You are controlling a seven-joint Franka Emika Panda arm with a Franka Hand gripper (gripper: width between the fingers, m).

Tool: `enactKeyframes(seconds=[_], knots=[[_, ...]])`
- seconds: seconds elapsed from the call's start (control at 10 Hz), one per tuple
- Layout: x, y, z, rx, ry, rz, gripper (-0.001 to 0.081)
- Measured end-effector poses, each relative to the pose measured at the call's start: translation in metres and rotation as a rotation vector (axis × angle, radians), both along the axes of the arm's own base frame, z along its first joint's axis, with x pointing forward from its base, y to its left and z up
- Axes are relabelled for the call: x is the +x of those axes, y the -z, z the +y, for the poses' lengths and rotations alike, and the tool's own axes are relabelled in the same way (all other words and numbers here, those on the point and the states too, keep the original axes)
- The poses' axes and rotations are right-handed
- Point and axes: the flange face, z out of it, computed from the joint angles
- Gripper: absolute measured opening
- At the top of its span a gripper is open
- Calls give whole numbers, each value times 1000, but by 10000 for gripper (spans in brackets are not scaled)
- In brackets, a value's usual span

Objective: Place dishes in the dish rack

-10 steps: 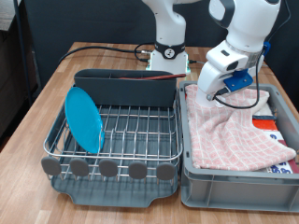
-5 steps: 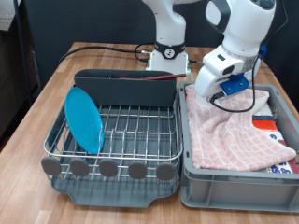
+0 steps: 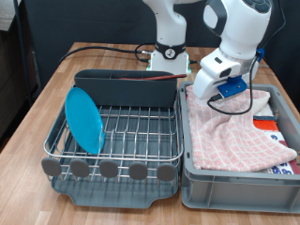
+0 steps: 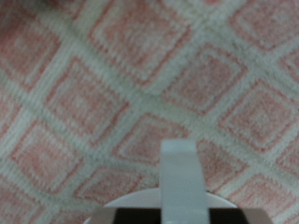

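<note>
The light-blue plate (image 3: 84, 119) stands on edge in the dish rack (image 3: 131, 131), at the exterior view's left end of the wire grid. My gripper (image 3: 201, 92) hangs over the grey bin's far-left corner, just above the pink-and-white checked cloth (image 3: 234, 136). The wrist view shows the cloth (image 4: 93, 93) below, one pale finger (image 4: 177, 163) and a white curved rim (image 4: 126, 198) against it, which is part of the gripper itself. A thin reddish-brown streak (image 3: 155, 79) lies along the rack's tall compartment; I cannot tell if it is the spoon.
The grey plastic bin (image 3: 234, 192) stands to the rack's right on the wooden table (image 3: 37, 112), with the cloth bunched inside and colourful items (image 3: 270, 127) at its right edge. The robot's base (image 3: 169, 52) and a black cable (image 3: 103, 49) are behind the rack.
My gripper has come down a little towards the cloth and shifted towards the exterior view's left, towards the rack. The plate has not moved.
</note>
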Motion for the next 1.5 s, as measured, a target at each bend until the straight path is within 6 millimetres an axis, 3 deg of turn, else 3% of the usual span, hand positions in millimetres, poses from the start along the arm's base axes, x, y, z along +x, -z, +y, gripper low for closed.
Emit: enactKeyframes(seconds=[0.4, 0.8, 1.1, 1.5], knots=[[4, -14, 1, -2, 5, 4, 71], [15, -69, -1, 1, 77, -18, 71], [37, -113, -19, 2, 143, -22, 71], [49, -119, -30, 13, 124, -25, 71]])
